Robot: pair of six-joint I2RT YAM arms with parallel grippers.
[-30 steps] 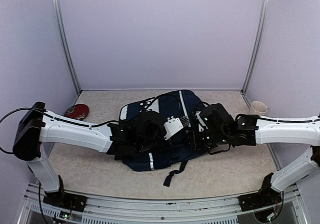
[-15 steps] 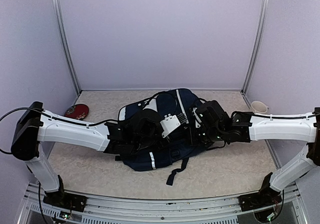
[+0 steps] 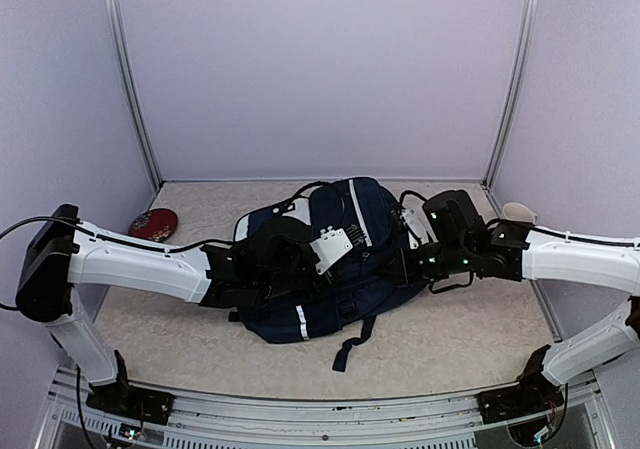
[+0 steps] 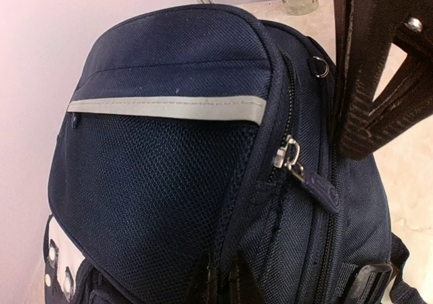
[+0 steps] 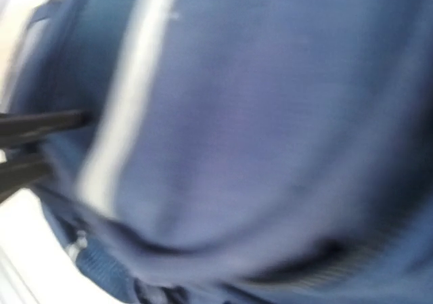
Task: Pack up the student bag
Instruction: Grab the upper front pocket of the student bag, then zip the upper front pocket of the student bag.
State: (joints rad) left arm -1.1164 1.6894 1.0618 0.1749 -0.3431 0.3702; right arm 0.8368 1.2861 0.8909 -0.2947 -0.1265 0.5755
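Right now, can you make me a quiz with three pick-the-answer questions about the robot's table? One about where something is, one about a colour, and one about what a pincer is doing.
1. Where is the white cup?
A) at the far right corner of the table
B) on top of the bag
C) in front of the bag

2. What colour is the student bag?
A) red
B) dark navy
C) yellow

3. What is the left pincer doing?
A) wide open in the air
B) holding the cup
C) shut on the bag's cloth

Answers:
1 A: the cup peeks out behind the right arm at the back right.
2 B: the top and left wrist views both show navy cloth.
3 C: it pinches bag cloth at the bottom of the left wrist view.
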